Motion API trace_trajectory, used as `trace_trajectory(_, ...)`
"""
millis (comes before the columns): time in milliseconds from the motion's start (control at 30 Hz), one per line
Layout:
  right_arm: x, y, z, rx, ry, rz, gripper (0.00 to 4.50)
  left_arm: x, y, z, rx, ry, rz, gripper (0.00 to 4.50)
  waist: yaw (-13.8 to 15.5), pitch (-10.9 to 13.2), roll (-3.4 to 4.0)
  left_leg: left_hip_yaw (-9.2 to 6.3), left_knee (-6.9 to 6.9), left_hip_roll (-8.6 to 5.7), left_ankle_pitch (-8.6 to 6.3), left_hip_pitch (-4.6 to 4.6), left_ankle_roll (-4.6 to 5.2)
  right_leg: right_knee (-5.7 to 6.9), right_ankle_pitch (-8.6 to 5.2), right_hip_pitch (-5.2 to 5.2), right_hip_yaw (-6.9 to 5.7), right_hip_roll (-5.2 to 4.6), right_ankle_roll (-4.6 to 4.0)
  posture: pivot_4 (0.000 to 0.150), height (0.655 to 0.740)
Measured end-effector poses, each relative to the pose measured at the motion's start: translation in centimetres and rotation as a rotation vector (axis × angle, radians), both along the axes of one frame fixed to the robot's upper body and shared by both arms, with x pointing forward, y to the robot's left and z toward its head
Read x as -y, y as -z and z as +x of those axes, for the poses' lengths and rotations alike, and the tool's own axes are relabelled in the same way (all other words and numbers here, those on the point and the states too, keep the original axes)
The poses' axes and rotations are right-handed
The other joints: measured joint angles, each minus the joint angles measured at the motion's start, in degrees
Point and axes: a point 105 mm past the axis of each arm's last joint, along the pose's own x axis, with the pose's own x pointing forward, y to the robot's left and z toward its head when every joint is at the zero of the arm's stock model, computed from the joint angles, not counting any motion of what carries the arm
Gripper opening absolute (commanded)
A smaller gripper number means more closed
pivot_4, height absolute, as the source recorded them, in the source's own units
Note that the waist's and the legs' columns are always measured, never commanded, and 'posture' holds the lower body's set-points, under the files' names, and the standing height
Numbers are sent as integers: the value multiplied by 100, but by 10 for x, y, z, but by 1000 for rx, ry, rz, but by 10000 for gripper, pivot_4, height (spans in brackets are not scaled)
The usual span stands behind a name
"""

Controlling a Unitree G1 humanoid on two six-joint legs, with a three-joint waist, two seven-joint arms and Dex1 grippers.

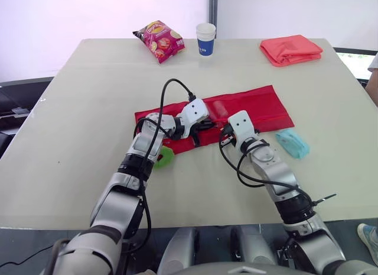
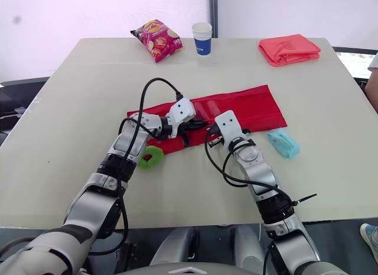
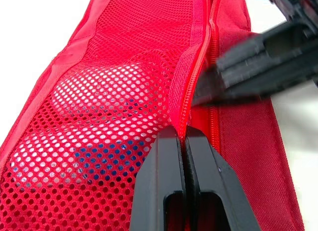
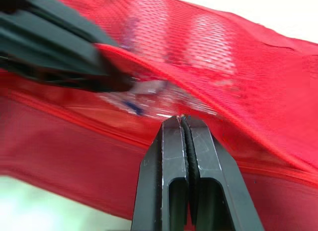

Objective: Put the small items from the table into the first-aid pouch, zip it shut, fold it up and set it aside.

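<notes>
- Presently the left claw (image 3: pixel 185 135) is clamped narrow on the raised zipper edge (image 3: pixel 180 87) of the mesh pocket (image 3: pixel 99 116), lifting it so the mouth gapes.
- Facing it, the right claw (image 4: pixel 181 122) has its fingers pressed together with the tips at the same opening. Whether they pinch the zipper pull or only cloth I cannot tell.
- Around both, the red first-aid pouch (image 1: pixel 260 106) lies unfolded across the centre of the head views, unzipped, with pale and blue things showing through the mesh.
- Two small items lie outside it: a green ring (image 1: pixel 165 157) left of centre, just beside the left forearm, and a pale blue packet (image 1: pixel 292 143) right of centre, near the pouch's end.
- By my reading, packing is the step in hand, and zipping would be premature.
- The next move likely calls for the right claw to open and close again at the pouch while the other keeps the mouth open.
- Along the top of the pale surface (image 1: pixel 71 109) sit a crisp bag (image 1: pixel 159 40), a paper cup (image 1: pixel 205 38) and a folded coral cloth (image 1: pixel 291 49).
- Beyond is a white wall (image 1: pixel 88 15). A person's sleeve (image 1: pixel 373 62) shows at the right edge and a shoe (image 1: pixel 369 236) at lower right.
</notes>
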Motion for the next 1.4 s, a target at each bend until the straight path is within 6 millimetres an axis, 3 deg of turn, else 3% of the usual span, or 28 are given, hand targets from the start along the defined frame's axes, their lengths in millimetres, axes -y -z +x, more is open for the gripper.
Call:
trace_trajectory(133,-1,-14,-22,-38,-160,84,644,0,0,0,1,1,1,0,7,0,0,0,0,-1,0,-1,1,-2,0,2,0,-1,0,1500,7400)
trace_trajectory(233,28,-36,-32,-46,-209,90,8180,-1,-1,3,-2,-4,4,0,24,0,0,-4,1,-2,-1,-1,2,-4,0,5,-5,0,0,1500,7400)
trace_trajectory(333,53,-48,-42,-64,-205,71,20491,-3,-2,7,2,-11,7,0,24,0,0,-5,0,-2,-1,-1,3,-5,0,6,-6,-1,0,1500,7400)
trace_trajectory(500,61,-53,-52,-111,-194,84,42681,-3,0,9,1,-17,-3,0,5,0,0,-4,-1,1,-1,1,3,-1,0,5,-4,2,0,1500,7400)
trace_trajectory(633,50,-43,-47,-136,-155,74,42681,0,0,9,-3,-15,-14,0,10,0,0,-3,0,-1,-1,0,2,-1,0,5,-3,-1,0,1500,7400)
trace_trajectory(667,44,-35,-42,-152,-128,78,36180,1,0,9,-4,-13,-17,0,11,0,0,-4,0,-1,0,0,1,-1,0,5,-4,0,0,1500,7400)
trace_trajectory(700,40,-31,-39,-161,-116,90,33008,2,0,9,-5,-12,-19,0,11,0,0,-4,0,-1,0,0,1,-1,0,5,-3,0,0,1500,7400)
trace_trajectory(800,29,-14,-28,-189,-60,107,17913,4,-1,8,-6,-7,-26,0,12,0,0,-2,0,-3,0,0,1,-2,0,4,-2,-2,0,1500,7400)
trace_trajectory(867,25,-2,-10,-174,56,126,9282,5,-1,8,-10,-1,-32,0,11,0,0,-2,0,-4,0,0,0,-1,0,2,-2,-2,0,1500,7400)
trace_trajectory(933,25,-2,-6,-158,78,127,5980,5,-1,7,-11,1,-32,0,15,0,1,-2,0,-5,0,0,0,0,0,1,-2,-4,0,1500,7400)
trace_trajectory(967,24,-4,-1,-136,100,133,848,4,-1,7,-12,2,-30,0,8,0,1,-2,0,-5,0,0,0,-2,0,1,-2,-3,0,1500,7400)
trace_trajectory(1100,21,-14,18,-44,191,162,396,6,-4,4,-3,17,-27,0,-3,0,1,-2,-3,-4,1,0,-1,0,0,-1,0,-2,0,1500,7400)
trace_trajectory(1400,11,0,35,-17,305,196,396,9,-2,-1,-7,41,-19,0,-14,0,3,-1,-5,-4,2,2,-4,1,0,-2,2,-1,0,1500,7400)
